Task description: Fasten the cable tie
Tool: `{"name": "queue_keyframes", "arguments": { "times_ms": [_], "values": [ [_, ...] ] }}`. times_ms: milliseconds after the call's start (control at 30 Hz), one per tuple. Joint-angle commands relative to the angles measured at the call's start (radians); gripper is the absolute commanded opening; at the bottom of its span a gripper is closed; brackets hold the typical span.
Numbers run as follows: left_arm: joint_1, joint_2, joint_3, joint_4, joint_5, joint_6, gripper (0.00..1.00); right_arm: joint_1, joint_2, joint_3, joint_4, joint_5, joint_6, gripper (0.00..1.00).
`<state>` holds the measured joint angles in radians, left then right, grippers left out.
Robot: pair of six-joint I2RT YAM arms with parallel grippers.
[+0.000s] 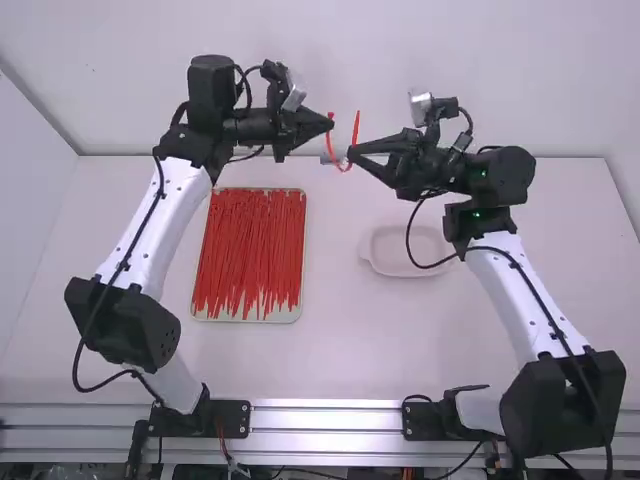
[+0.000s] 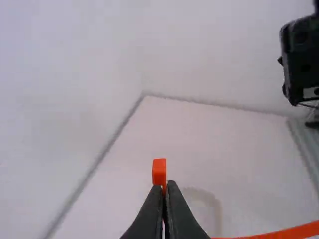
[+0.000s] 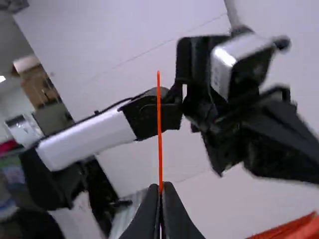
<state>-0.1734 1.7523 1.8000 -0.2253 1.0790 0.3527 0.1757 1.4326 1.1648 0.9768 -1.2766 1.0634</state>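
A red cable tie hangs in the air above the table's far side, bent into a loop between both grippers. My left gripper is shut on its square head, which sticks out past the fingertips. My right gripper comes in from the right, just below and beside the left one, and is shut on the thin tail. That tail rises straight up from between the right fingertips. Its free end points upward. A further stretch of the strap crosses the left wrist view.
A tray holding dozens of loose red cable ties lies left of the middle. A shallow white dish sits to the right of it, under the right arm. Bare table lies in front of both.
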Motion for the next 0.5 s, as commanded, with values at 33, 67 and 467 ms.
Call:
{"name": "queue_keyframes", "arguments": {
  "times_ms": [33,67,467],
  "values": [
    [0.008,-0.008,-0.043,0.09,0.005,0.032,0.02,0.004,0.004,0.021,0.008,-0.071,0.216,0.0],
    [0.014,-0.008,-0.061,0.161,0.022,0.009,0.02,0.01,0.004,0.019,0.007,-0.093,0.229,0.0],
    [0.01,-0.008,-0.093,0.312,0.151,0.022,0.02,0.047,0.004,-0.098,0.009,-0.05,0.327,0.0]
  ]
}}
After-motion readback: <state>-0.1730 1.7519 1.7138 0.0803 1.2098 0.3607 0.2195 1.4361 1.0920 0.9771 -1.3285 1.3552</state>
